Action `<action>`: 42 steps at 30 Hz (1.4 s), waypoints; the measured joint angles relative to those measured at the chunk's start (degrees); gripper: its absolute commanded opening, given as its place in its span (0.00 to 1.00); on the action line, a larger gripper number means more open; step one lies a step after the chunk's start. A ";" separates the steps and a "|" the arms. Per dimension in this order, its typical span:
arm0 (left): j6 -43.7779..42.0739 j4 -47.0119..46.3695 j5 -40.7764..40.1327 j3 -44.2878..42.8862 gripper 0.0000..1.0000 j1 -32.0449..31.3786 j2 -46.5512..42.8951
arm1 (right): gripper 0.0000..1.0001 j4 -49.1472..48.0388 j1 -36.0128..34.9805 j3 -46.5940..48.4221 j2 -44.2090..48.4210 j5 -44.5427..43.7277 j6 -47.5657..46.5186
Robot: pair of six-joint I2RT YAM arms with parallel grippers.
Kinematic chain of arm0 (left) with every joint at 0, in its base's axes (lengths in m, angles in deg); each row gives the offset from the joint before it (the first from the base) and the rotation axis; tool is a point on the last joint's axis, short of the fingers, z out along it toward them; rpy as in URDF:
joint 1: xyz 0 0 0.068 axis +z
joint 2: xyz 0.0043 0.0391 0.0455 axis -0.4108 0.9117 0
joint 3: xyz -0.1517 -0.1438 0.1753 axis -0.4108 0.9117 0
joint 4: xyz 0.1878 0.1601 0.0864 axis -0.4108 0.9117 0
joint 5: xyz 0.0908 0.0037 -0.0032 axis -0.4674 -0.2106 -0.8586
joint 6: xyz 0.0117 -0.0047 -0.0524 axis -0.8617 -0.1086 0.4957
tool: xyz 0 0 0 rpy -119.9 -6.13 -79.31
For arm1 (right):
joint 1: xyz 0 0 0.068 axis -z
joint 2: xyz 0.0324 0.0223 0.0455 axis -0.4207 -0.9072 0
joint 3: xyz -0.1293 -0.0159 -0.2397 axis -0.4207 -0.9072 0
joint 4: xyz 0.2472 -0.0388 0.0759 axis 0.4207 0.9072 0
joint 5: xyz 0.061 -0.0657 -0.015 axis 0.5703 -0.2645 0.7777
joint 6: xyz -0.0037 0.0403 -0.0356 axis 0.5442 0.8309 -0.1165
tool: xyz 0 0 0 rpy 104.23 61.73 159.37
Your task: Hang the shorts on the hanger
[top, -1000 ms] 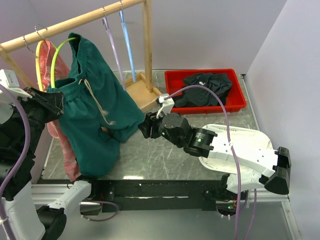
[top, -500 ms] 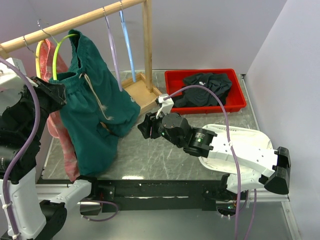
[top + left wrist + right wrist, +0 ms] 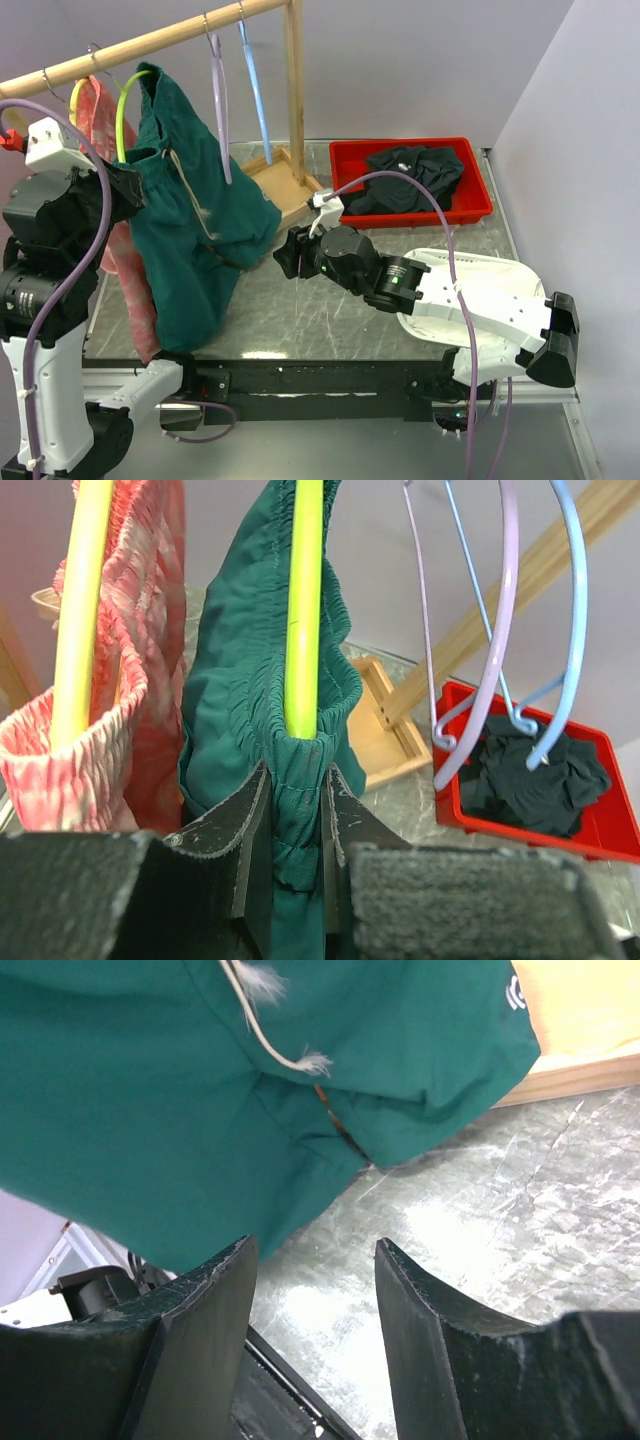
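Pinching the shorts (image 3: 190, 250) below the hanger (image 3: 303, 610), upper left, with our left gripper (image 3: 293, 805), we held the right gripper (image 3: 315, 1265) open, empty

matt cloth shorts (image 3: 235, 695), glossy plastic hanger (image 3: 303, 610), wooden rail (image 3: 150, 42)

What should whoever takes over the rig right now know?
Left gripper: shut on the waistband of the shorts, just below the hanger.
Right gripper: open, empty, near the shorts' lower edge.
Things: lime-green hanger hooked on the wooden rail; shorts draped on it, legs hanging down.
Done: waistband threaded onto the hanger's arm.
Left: probably release the waistband, check that the shorts hold, back both arms away.
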 measured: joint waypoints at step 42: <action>1.57 -2.25 2.29 0.74 0.97 0.35 -7.89 | 0.71 -0.66 0.00 -2.01 -0.13 0.00 -0.87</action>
